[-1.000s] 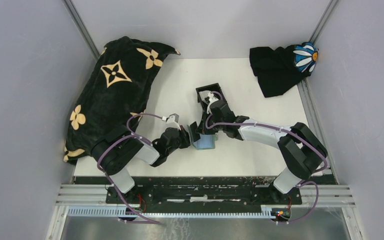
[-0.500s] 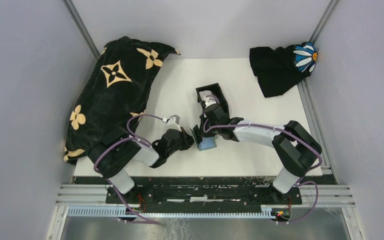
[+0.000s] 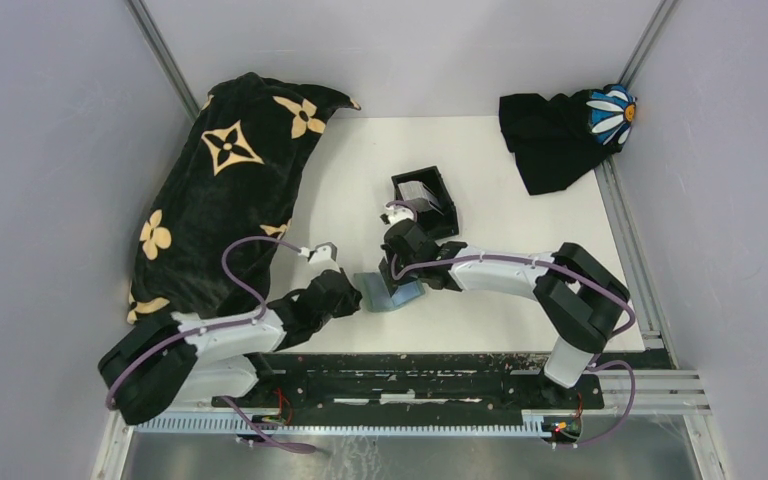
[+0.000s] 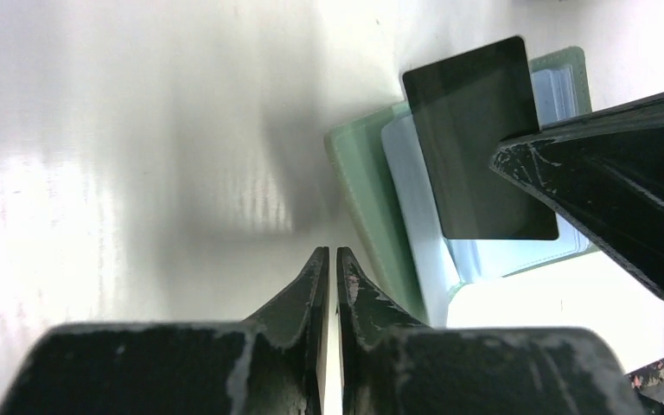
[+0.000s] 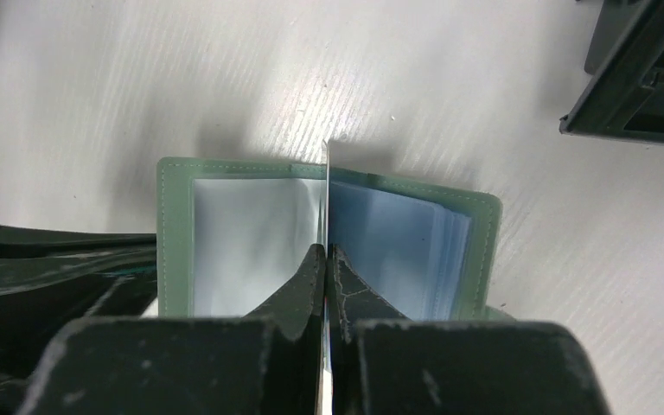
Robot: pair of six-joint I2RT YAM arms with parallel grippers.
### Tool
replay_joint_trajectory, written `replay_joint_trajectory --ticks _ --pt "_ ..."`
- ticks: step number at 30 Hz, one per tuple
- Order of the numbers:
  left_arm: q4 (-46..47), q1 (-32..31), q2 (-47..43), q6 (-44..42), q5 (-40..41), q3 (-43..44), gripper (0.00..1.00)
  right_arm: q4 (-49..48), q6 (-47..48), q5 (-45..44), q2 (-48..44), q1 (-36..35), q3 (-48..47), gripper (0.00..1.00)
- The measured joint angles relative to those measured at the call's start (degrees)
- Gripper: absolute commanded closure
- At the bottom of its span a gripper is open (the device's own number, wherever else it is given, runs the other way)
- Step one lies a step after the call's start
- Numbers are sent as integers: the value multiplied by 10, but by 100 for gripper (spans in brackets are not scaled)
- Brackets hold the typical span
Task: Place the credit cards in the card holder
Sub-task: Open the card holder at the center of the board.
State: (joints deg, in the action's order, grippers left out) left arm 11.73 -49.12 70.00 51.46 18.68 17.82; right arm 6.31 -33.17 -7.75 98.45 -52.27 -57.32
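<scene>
The right gripper (image 5: 327,252), pinching one card (image 4: 480,138) upright, sits just short of the card holder (image 3: 450,205), nearer it than the left gripper (image 4: 328,264), almost shut on nothing.

Plain grey walls (image 3: 50,150) box in a white worktop (image 3: 520,230) on three sides (soft glare streaks its ridged surface), with aluminium rails (image 3: 680,385) running along the near edge.
</scene>
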Motion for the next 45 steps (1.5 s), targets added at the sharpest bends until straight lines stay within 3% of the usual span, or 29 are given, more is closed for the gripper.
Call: replay_joint_trajectory --ticks 6,12,28,45 --pt "-109 -2 -122 0 45 2 85 18 12 -35 10 -19 -18 99" --pt "-132 -2 -160 0 51 17 85 27 16 -54 12 -26 -24 99" --pt "-66 -17 -47 -1 7 63 86 33 16 -63 12 -28 -25 99" --pt "-33 -35 44 2 28 47 89 31 7 -58 9 -27 -22 99"
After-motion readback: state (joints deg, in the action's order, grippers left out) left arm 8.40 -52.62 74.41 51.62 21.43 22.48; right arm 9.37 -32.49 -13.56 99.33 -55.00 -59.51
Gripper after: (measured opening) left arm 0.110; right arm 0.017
